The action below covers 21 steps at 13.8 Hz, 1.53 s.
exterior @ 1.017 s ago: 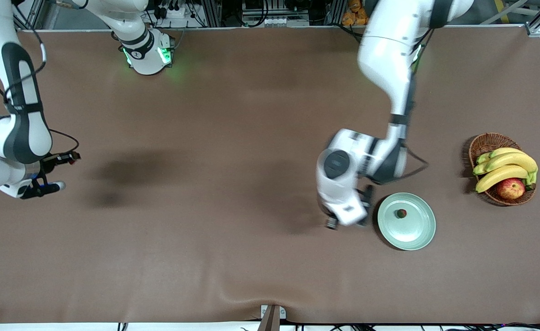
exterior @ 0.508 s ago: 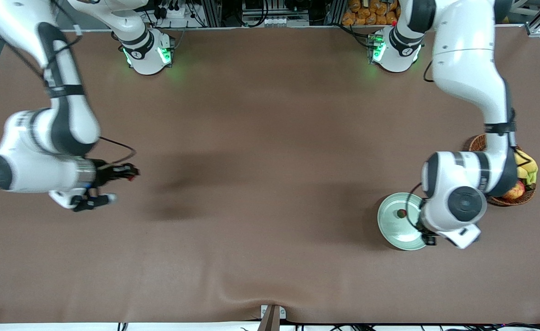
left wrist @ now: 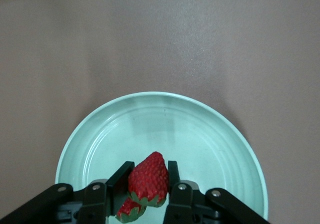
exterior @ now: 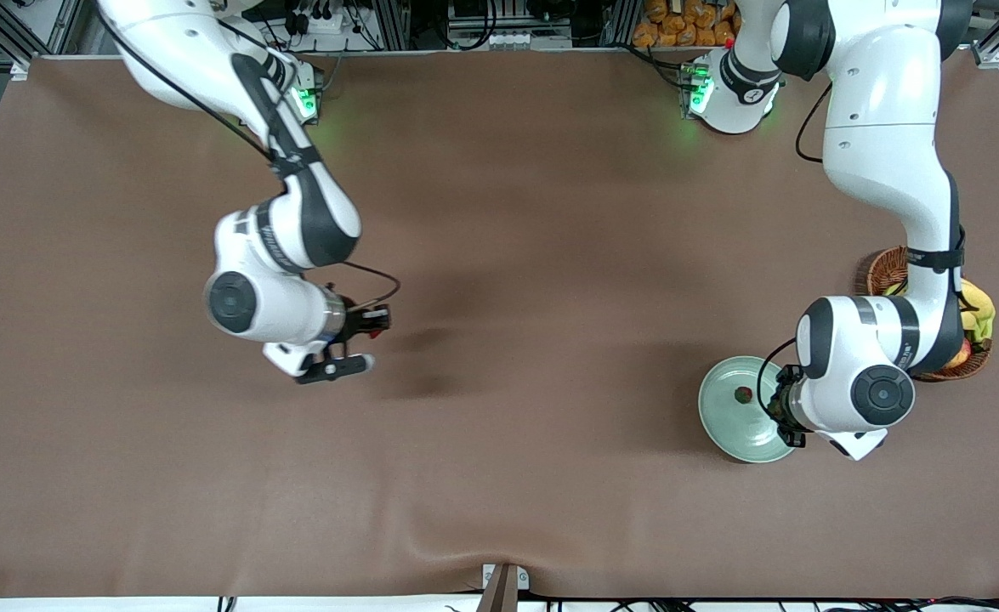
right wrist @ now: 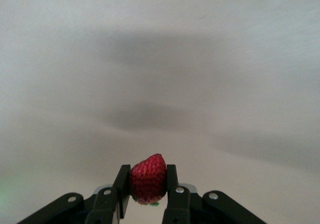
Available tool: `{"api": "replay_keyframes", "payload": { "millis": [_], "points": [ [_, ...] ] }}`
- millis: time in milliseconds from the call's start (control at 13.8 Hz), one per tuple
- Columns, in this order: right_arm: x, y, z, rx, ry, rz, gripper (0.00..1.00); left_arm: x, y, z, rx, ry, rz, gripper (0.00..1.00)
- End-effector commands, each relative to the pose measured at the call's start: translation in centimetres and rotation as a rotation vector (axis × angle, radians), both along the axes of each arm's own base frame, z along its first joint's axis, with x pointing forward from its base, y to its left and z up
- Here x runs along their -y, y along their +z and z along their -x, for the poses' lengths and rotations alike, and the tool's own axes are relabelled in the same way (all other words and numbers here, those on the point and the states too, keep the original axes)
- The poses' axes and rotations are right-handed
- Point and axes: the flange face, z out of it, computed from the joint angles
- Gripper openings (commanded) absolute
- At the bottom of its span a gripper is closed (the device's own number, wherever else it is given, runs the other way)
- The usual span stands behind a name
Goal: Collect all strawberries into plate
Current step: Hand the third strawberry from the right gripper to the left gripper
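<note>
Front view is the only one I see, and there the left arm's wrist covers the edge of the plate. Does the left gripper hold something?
Observer: Yes. The left wrist view shows the left gripper with its fingers shut on a strawberry, over the plate.
Operator: Is the berry that I see on the plate a different one?
Observer: Yes. A second strawberry lies on the plate, partly under the held one.
Operator: And the right gripper?
Observer: The right gripper is shut on a third strawberry, over the brown table, not over the plate.
</note>
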Motion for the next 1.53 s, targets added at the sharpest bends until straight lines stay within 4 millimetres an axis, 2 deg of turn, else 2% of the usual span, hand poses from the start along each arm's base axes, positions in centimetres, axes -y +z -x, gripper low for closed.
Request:
{"api": "replay_keyframes", "payload": {
  "millis": [0, 73, 145, 363, 508, 581, 654, 726, 799, 872, 944, 1017, 1089, 1235, 1453],
  "points": [
    [-4.9, -1.8, 0.2, 0.021, 0.025, -0.021, 0.04, 0.0, -0.5, -0.1, -0.002, -0.018, 0.01, 0.39],
    [-6.3, -2.8, 0.6, 0.037, 0.035, -0.02, 0.05, 0.0, -0.2, -0.1, 0.003, -0.019, 0.01, 0.92],
    [-7.0, -3.5, 0.7, 0.053, 0.037, -0.02, 0.08, 0.4, 0.2, -0.2, 0.009, -0.024, 0.01, 1.0],
    [-9.5, -6.6, 2.1, 0.053, 0.062, -0.012, 0.17, 1.2, 1.5, -0.3, 0.025, -0.041, 0.005, 1.0],
    [-10.4, -8.4, 2.5, 0.074, 0.063, -0.007, 0.22, 4.2, 2.7, -0.1, 0.038, -0.081, 0.008, 1.0],
    [-11.0, -8.9, 2.9, 0.084, 0.071, -0.006, 0.23, 6.8, 2.8, 0.4, 0.039, -0.111, 0.01, 1.0],
    [-11.1, -8.9, 2.8, 0.094, 0.069, -0.007, 0.31, 9.5, 3.0, 0.9, 0.041, -0.137, 0.011, 1.0],
    [-11.0, -8.9, 2.8, 0.095, 0.067, -0.008, 0.45, 12.5, 3.0, 1.7, 0.041, -0.174, 0.017, 1.0],
    [-10.4, -8.5, 2.3, 0.1, 0.06, -0.01, 0.67, 15.1, 3.0, 2.5, 0.039, -0.207, 0.02, 1.0],
    [-9.8, -7.3, 1.5, 0.114, 0.063, -0.014, 0.88, 17.6, 2.9, 3.4, 0.036, -0.235, 0.022, 1.0],
    [-8.5, -6.0, 0.3, 0.13, 0.046, -0.019, 1.0, 20.0, 2.7, 4.2, 0.039, -0.244, 0.021, 1.0],
    [-6.7, -3.6, -0.8, 0.136, 0.022, -0.032, 1.0, 22.2, 2.6, 5.1, 0.04, -0.253, 0.019, 1.0],
    [-5.4, -1.1, -1.2, 0.104, 0.019, -0.039, 1.0, 24.2, 2.7, 6.0, 0.041, -0.274, 0.021, 1.0],
    [-1.0, 5.5, -2.3, 0.111, 0.042, 0.005, 1.0, 28.4, 2.6, 8.0, 0.041, -0.325, 0.042, 1.0],
    [4.4, 14.6, -2.2, 0.171, 0.082, 0.106, 1.0, 35.1, 2.8, 11.4, 0.067, -0.422, 0.109, 1.0]
  ]
}}
